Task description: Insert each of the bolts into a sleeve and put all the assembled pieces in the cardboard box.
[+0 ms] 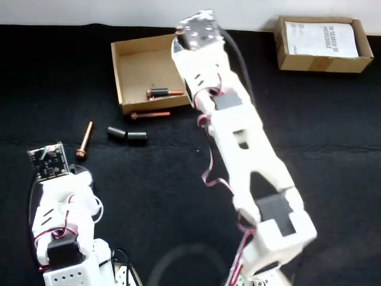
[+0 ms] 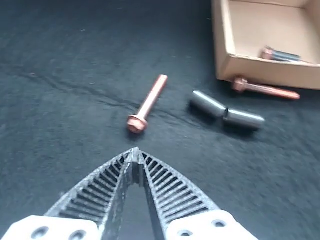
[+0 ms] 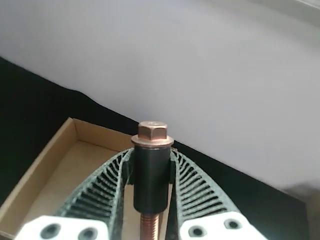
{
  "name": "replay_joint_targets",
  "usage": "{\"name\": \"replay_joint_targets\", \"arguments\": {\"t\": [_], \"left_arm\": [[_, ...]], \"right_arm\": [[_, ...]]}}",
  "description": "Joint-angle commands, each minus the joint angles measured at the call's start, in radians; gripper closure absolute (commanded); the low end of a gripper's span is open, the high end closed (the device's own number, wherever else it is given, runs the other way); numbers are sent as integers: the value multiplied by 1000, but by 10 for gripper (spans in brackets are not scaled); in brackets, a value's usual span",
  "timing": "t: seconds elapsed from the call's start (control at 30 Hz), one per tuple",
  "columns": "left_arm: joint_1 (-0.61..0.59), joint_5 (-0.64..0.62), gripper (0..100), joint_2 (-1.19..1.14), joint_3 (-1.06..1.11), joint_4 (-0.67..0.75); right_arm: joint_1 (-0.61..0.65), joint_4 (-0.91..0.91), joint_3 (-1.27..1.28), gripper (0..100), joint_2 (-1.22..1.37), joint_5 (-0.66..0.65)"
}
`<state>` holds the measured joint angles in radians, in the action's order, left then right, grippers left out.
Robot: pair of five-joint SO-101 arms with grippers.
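A black, felt-like cloth covers the worktop (image 1: 333, 149), with faint creases running across it from left to right. Along its far edge rises a plain white wall (image 1: 89, 11), evenly lit. At the far right, close to the wall, a shallow brown carton (image 1: 321, 64) holds a printed white sheet (image 1: 321, 39).

Upper left-centre, a box (image 1: 138, 67) holds one sleeved bolt (image 1: 164, 93); the right gripper (image 3: 151, 156) hangs over its right wall, clamping a second sleeved bolt (image 3: 150, 175). Just below the box lies a loose bolt (image 1: 150, 115), then two sleeves (image 1: 137, 136), with another bolt (image 1: 84, 140) further left. A far box (image 1: 321, 62) sits upper right.
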<state>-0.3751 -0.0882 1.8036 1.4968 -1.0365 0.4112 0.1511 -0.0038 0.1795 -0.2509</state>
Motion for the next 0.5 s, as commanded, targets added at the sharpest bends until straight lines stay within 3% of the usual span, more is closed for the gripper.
{"name": "replay_joint_targets", "arguments": {"t": [0.0, 0.23, 0.47], "left_arm": [[-68, 5, 991, 10, 45, 49], [-219, 5, 991, 10, 170, 84], [-232, 5, 991, 10, 197, 103]], "right_arm": [[7, -10, -209, 991, 108, -94], [38, -10, -430, 991, 360, -301], [127, -10, -487, 991, 510, -600]]}}
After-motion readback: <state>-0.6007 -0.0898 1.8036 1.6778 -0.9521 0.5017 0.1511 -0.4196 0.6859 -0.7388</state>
